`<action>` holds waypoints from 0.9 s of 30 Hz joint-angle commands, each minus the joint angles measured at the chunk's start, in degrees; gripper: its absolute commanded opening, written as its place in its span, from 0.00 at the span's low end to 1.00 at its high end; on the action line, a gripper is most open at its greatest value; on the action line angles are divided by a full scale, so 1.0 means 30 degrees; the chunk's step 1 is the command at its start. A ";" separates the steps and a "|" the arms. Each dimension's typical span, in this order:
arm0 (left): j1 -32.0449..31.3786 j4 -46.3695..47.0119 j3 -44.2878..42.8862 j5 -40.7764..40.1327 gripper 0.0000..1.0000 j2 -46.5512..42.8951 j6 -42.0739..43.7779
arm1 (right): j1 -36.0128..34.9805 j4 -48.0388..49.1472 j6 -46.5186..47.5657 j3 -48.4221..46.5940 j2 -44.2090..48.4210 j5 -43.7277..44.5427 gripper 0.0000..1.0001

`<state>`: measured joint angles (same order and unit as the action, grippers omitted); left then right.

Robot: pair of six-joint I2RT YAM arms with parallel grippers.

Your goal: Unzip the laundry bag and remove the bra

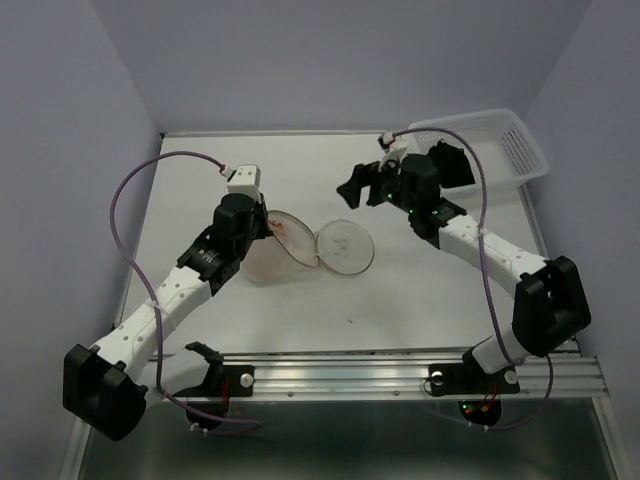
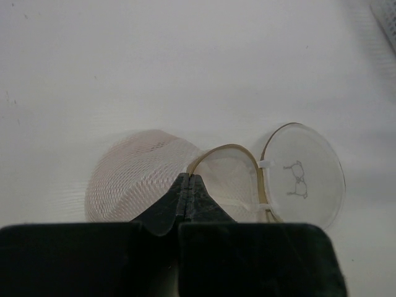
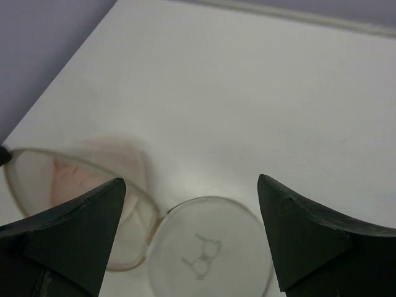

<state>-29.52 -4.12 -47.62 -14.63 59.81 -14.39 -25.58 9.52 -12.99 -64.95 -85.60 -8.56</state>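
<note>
Bag (image 2: 136,170) apparently pinched in left gripper (image 2: 187,183).

a robotics lab test cell. a plain white bench (image 1: 300,170) is boxed in on three sides by bare, pale lilac walls (image 1: 330,60), like a screened booth. two black-and-white robot arms, the left arm (image 1: 170,295) and the right arm (image 1: 490,255), are bolted to a slotted aluminium rail (image 1: 350,372) along the near edge. small indicator lights (image 1: 465,408) glow at the right arm's base. loose purple cables (image 1: 113,208) loop from the arms. a white plastic basket (image 1: 520,150) sits at the far right corner.
</note>
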 commanded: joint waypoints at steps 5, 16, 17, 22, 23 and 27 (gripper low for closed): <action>0.0054 0.1198 -0.0065 0.0483 0.00 0.0482 0.0286 | -0.4536 0.6404 -0.2167 0.2869 -0.2220 -0.1833 0.88; 0.0054 0.1110 -0.0212 0.1332 0.00 0.1215 0.0227 | -0.6941 0.9686 -0.3782 0.2372 -0.6561 -0.1514 0.82; 0.0054 0.1110 -0.0241 0.1449 0.00 0.1244 0.0227 | -0.6941 0.9862 -0.4016 0.2256 -0.6795 -0.1426 0.81; 0.0054 0.1022 -0.0271 0.1596 0.00 0.1361 0.0198 | -0.7117 1.0743 -0.4194 0.1729 -0.8346 -0.0899 0.81; 0.0054 0.1022 -0.0271 0.1683 0.00 0.1362 0.0227 | -0.7117 1.0743 -0.4194 0.1553 -0.8583 -0.0840 0.84; 0.0054 0.0992 -0.0358 0.2035 0.00 0.1595 0.0198 | -0.7117 1.1065 -0.4077 0.0938 -0.9433 -0.0605 0.88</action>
<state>-29.50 -2.87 -47.62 -10.04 64.36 -14.37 -46.26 36.62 -25.12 -58.83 -112.60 -12.19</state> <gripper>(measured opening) 0.026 0.870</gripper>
